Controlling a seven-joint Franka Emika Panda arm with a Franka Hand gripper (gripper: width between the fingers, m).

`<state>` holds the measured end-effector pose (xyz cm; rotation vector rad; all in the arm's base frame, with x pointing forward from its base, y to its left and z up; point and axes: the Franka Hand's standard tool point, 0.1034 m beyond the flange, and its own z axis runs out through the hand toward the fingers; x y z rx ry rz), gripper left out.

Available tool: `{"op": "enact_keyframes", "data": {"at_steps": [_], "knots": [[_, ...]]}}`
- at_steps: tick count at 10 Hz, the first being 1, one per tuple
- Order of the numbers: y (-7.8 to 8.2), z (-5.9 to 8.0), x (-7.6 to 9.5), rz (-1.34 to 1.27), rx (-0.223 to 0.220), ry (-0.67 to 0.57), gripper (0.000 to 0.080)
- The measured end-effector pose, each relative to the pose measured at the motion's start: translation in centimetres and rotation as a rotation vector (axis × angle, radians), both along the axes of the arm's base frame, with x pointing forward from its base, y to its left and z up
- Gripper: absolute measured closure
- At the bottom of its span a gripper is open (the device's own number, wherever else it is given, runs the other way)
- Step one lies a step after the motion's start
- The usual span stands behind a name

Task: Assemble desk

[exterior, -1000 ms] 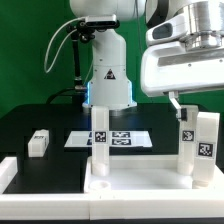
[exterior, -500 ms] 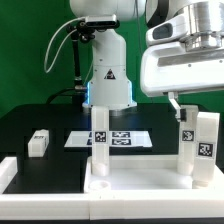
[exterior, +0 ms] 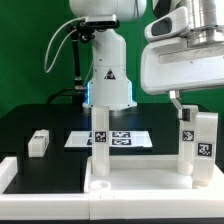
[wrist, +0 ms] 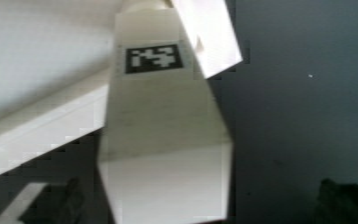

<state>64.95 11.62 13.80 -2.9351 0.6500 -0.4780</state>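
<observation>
One tabletop [exterior: 130, 186], three legs [exterior: 100, 140] [exterior: 186, 143] [exterior: 206, 150] upright on it, fourth leg [exterior: 38, 142] loose (exterior view's left), claw [wrist: 185, 200] spread apart

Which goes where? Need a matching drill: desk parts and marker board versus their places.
1 tabletop
2 leftmost leg
3 marker board
4 centre leg

A lying on the black table, apart from the rest
B standing upright on the tabletop
C flat on the black table, behind the tabletop
D nearest the camera, carrying the centre leg

Pairs: 1-D, 2-A, 3-C, 4-B
</observation>
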Motion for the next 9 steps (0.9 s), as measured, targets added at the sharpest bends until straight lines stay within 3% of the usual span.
{"op": "enact_keyframes", "data": {"at_steps": [2,5,9], "knots": [[-0.3,0.8,0.7,-0.009,0.033,0.091,0.0150],[-2.1,-0.8,-1.0,-0.010,0.041,0.282,0.0150],[-0.1,-1.4,-0.6,-0.035,0.059,0.244,0.0150]]}}
